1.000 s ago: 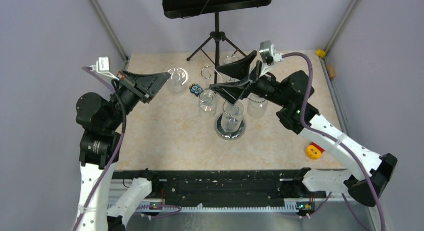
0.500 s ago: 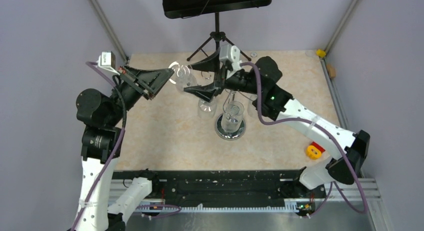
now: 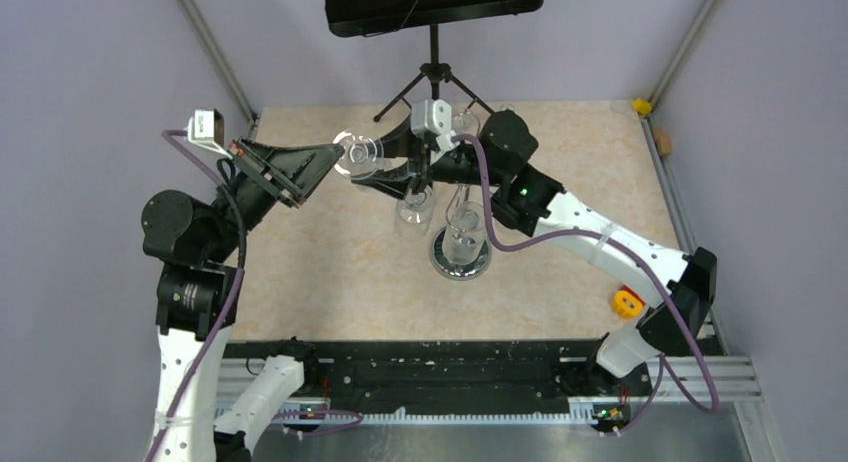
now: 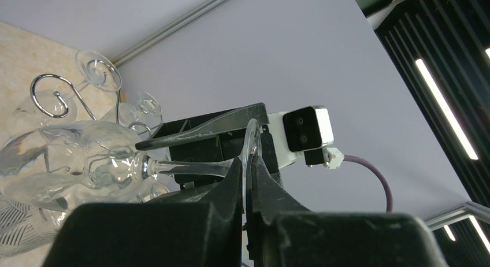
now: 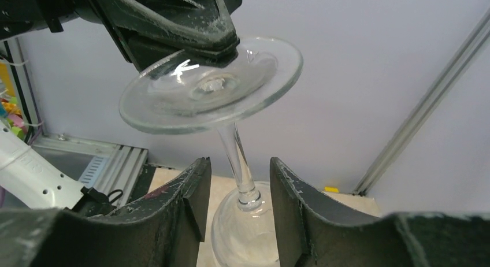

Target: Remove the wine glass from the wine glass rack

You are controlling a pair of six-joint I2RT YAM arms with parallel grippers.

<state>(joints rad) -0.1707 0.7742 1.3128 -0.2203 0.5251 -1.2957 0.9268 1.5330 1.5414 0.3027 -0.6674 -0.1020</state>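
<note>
Jaws of left gripper [image 4: 247, 163] pinch the wine glass [image 5: 211, 85] foot; right gripper [image 5: 237, 174] jaws stand spread astride its stem (not touching), wine glass rack [image 3: 445, 269] near.

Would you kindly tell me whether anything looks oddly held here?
The wine glass is held only by the left gripper pinching the edge of its foot, a precarious hold; the right gripper straddles the stem without touching it.

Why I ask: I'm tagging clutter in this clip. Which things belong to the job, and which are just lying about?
Job: wine glass, its foot pinched in the left gripper; right gripper, open around its stem; wine glass rack.
Lying about: black music stand; yellow object by the right arm.
</note>
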